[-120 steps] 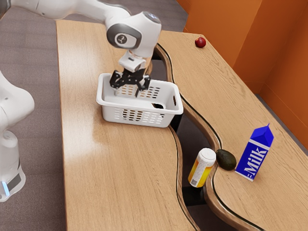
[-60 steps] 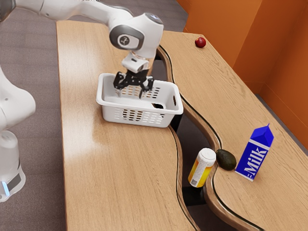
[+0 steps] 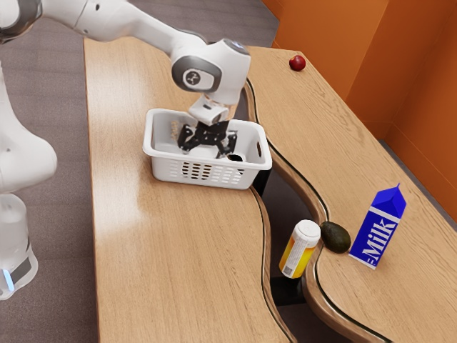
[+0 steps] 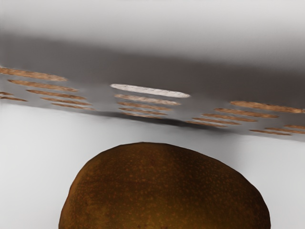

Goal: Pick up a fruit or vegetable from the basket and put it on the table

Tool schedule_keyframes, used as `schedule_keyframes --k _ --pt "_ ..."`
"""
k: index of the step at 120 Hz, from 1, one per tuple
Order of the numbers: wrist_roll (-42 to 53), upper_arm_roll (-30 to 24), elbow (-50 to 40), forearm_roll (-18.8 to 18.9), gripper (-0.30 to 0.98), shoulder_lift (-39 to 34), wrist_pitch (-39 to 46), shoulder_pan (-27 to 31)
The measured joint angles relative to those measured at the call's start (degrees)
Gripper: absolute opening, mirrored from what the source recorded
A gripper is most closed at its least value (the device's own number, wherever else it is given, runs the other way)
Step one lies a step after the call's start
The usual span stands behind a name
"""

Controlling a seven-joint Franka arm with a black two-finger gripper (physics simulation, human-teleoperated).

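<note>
your gripper [image 3: 206, 151] is down inside the white basket [image 3: 163, 163]. its two fingers are wide apart, so they are open and not squeezing a thing. the arm [image 3: 121, 20] comes in from the exterior view's left and bends down over the basket.

the fruit you want is in the basket. in the wrist view you can see a big, round, brown fruit [image 4: 164, 191] with lots of tiny dots on its skin. it is just under your hand, on the white floor of the basket. the side of the basket is near it, with rows of long, thin holes. you can see bits of brown through most of the holes.

the basket sits on the wooden table [image 3: 178, 264], close to the dark, curvy gap [image 3: 285, 200] that runs down the table. on the other side of the gap, toward the exterior view's right, you have a blue and white milk carton [image 3: 378, 227] standing up. right by it is a dark green avocado [image 3: 335, 237]. next to the avocado is a yellow and white bottle [image 3: 299, 250] with a white cap, by the edge of the gap. a little red apple [image 3: 297, 63] is well apart from them, near the table's far corner. the wall [image 3: 414, 93] is orange.
</note>
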Motion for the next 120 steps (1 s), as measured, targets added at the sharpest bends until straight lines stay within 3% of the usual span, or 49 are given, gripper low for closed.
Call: schedule_keyframes --k 68,120 --pt "-1.4 5.3 -1.8 0.0 0.66 -0.2 5.4 -4.1" --pt "-2.4 6.0 -1.4 0.3 0.4 -0.2 10.4 -4.2"
